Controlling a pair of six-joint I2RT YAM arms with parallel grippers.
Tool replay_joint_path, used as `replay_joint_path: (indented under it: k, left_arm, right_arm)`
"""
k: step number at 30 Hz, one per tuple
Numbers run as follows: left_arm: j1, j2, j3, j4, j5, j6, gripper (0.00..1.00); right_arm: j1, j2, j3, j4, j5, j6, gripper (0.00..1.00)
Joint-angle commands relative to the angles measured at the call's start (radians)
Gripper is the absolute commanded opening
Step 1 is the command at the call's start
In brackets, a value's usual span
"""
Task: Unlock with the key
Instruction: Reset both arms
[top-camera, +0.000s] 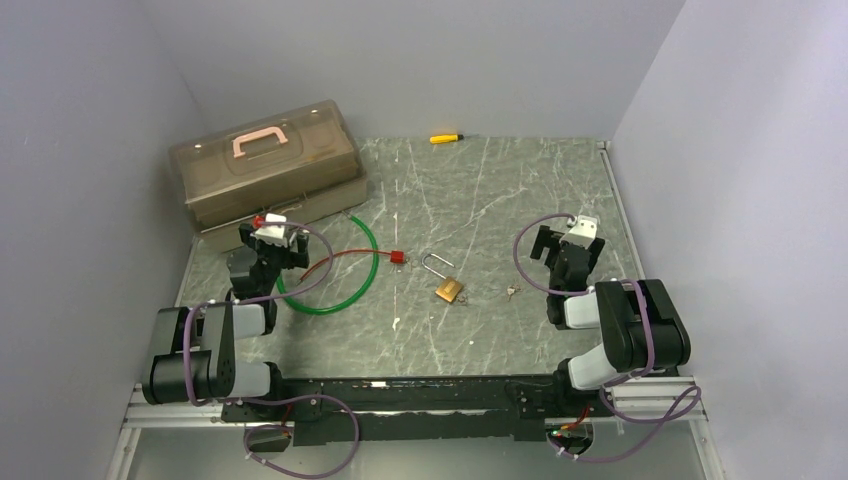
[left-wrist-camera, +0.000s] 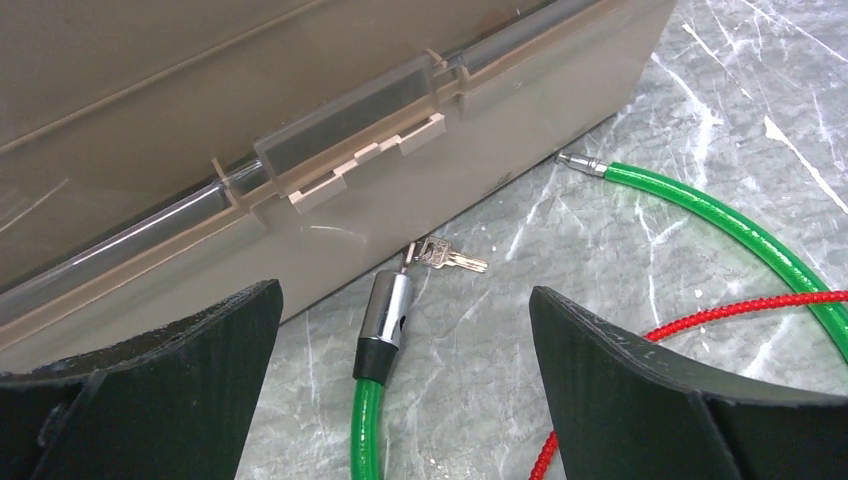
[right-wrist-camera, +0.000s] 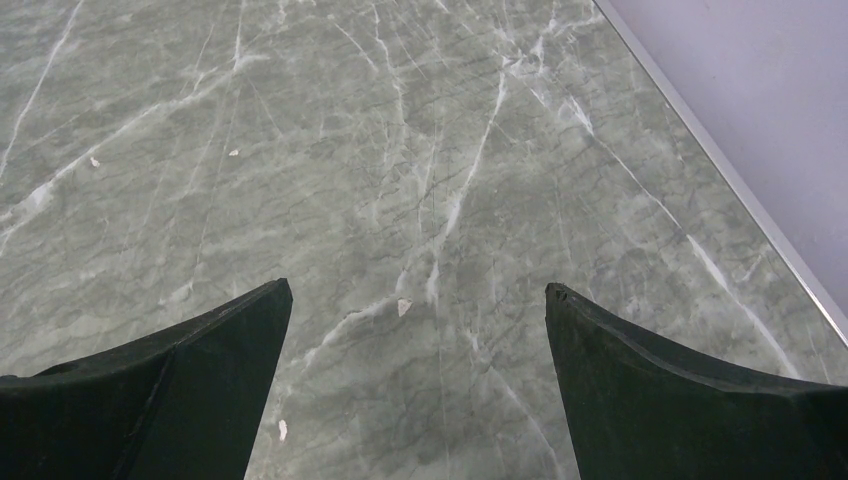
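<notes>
A brass padlock (top-camera: 449, 290) with a silver shackle lies flat mid-table, and a small key (top-camera: 512, 292) rests just right of it. My right gripper (top-camera: 568, 240) hovers open to the right of the key; the right wrist view shows only bare marble between its fingers (right-wrist-camera: 418, 286). My left gripper (top-camera: 270, 238) stands open by the toolbox. In the left wrist view its fingers (left-wrist-camera: 405, 290) frame the chrome head (left-wrist-camera: 390, 310) of a green cable lock, with a bunch of keys (left-wrist-camera: 452, 258) at the head's tip. Nothing is held.
A tan toolbox (top-camera: 265, 170) with a pink handle fills the back left, its front wall close to my left gripper (left-wrist-camera: 250, 130). The green cable (top-camera: 345, 285) loops over the floor, crossed by a red cable (top-camera: 350, 260) ending in a red lock (top-camera: 398, 258). A yellow screwdriver (top-camera: 445, 138) lies at the back.
</notes>
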Motion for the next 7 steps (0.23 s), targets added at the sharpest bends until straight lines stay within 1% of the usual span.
replay_joint_path:
  k: [1,7]
  left_arm:
    - [0.001,-0.008,0.005,0.027,-0.007,-0.016,0.99]
    - [-0.002,-0.011,0.004,0.026,-0.013,-0.014,0.99]
  right_arm:
    - [-0.004,-0.015,0.016,0.063,-0.015,-0.006,1.00]
    - [-0.005,-0.015,0.016,0.063,-0.015,-0.005,1.00]
